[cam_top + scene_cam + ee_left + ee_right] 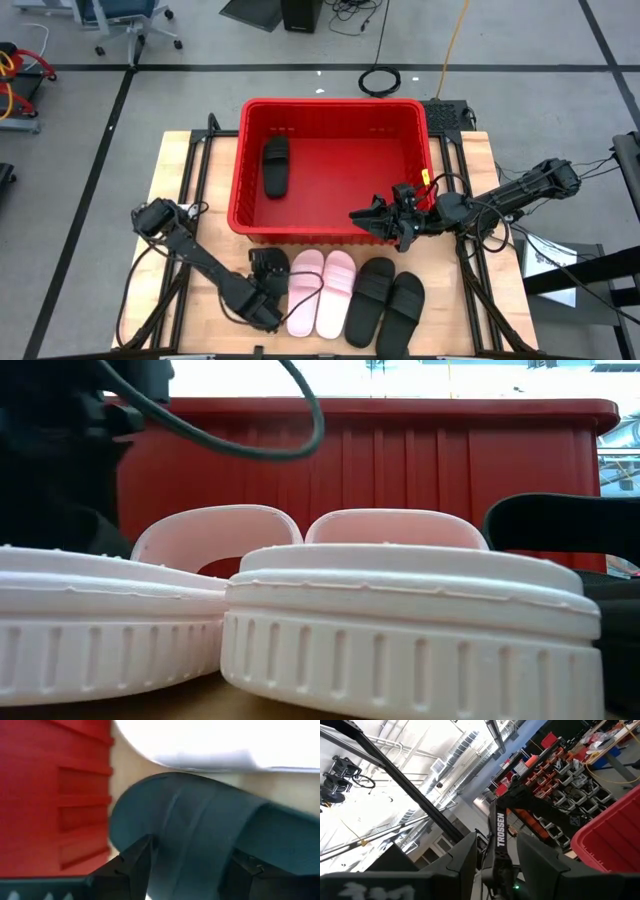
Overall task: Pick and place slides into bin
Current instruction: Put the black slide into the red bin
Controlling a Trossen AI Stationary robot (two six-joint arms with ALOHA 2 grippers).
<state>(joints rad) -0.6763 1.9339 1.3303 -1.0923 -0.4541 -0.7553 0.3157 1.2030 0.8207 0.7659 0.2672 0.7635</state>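
Note:
One black slide point(275, 165) lies in the red bin point(335, 232), at its left. My left gripper point(264, 292) is low at the table's near edge, closing on another black slide point(268, 263), which also fills the left wrist view point(200, 830). Two pink slides point(305, 290) point(336, 290) and two more black slides point(370, 295) point(402, 310) lie side by side on the table to its right. My right gripper point(372, 216) hovers over the bin's near right corner, open and empty point(495, 865). My left gripper has the black slide between its two fingers, one finger point(135, 865) toward its toe, the other toward its heel. The fingers lie across the slide and come from the table's near side, slanting down. Whether the slide is clear of the table I cannot tell.
The bin's near wall point(400, 460) stands close behind the row of slides. The pink slides' heels point(400, 630) reach the table's near edge. Cables hang from both arms. A paper sheet point(545, 258) lies at the right, off the table.

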